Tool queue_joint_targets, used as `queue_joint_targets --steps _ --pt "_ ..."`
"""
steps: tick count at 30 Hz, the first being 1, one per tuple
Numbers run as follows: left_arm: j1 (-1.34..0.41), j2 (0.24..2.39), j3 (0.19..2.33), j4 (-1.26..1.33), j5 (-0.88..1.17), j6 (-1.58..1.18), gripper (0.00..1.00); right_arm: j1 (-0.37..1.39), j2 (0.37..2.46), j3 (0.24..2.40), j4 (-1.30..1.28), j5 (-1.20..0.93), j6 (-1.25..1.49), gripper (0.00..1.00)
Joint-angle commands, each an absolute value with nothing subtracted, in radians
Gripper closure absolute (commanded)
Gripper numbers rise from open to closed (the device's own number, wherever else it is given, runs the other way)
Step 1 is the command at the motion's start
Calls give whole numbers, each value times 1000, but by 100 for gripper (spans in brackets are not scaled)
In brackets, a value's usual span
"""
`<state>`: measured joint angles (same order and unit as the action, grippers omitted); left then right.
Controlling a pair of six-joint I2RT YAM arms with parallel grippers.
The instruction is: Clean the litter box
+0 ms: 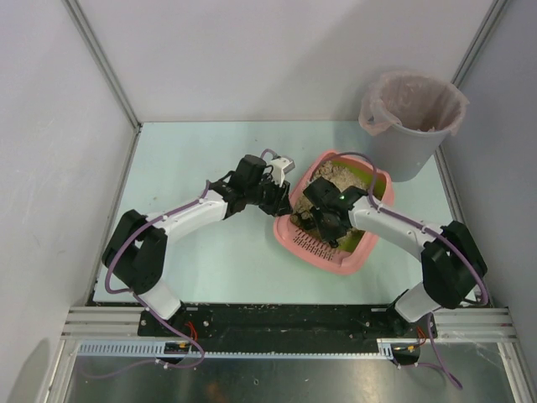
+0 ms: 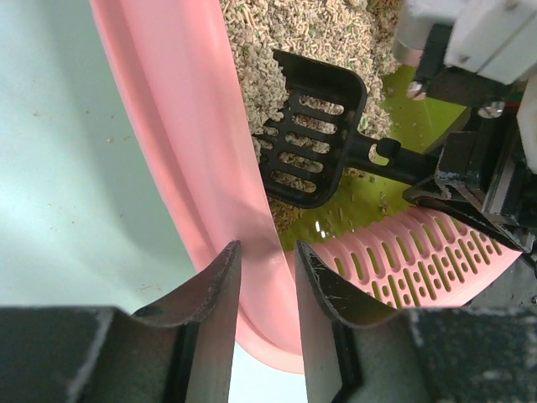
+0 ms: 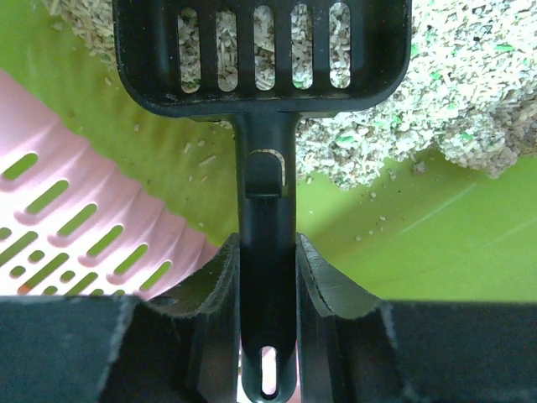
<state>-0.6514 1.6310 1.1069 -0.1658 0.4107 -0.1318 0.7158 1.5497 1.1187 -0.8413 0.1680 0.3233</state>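
Note:
The pink litter box [image 1: 352, 262] sits at centre right of the table, with beige litter [image 1: 344, 175] piled at its far end and bare yellow-green lining near the slotted rim [image 1: 315, 243]. My left gripper [image 1: 281, 200] is at the box's left side. In the left wrist view its jaws [image 2: 267, 269] straddle and pinch the pink side wall [image 2: 185, 143]. My right gripper [image 1: 321, 222] is inside the box, shut on the handle of the black slotted scoop [image 3: 260, 99]. The scoop head lies against the litter [image 3: 453, 92] and also shows in the left wrist view [image 2: 306, 143].
A grey round bucket [image 1: 411, 126] lined with a pinkish bag stands just beyond the box at the back right. White enclosure walls close in the left, back and right of the table. My right arm's wrist [image 2: 478, 50] hangs over the box.

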Motion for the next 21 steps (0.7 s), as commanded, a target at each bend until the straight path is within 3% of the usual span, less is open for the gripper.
queue_joint_targets --steps 1,11,21 --pt "-669 1634 1121 -149 442 -146 64 721 1502 1031 -575 275 376 100" --pt "-669 1612 1123 -149 439 -141 60 736 1367 852 -407 325 385 100" --pt "-667 1562 1118 -150 407 -120 23 802 1330 804 -357 436 360 100"
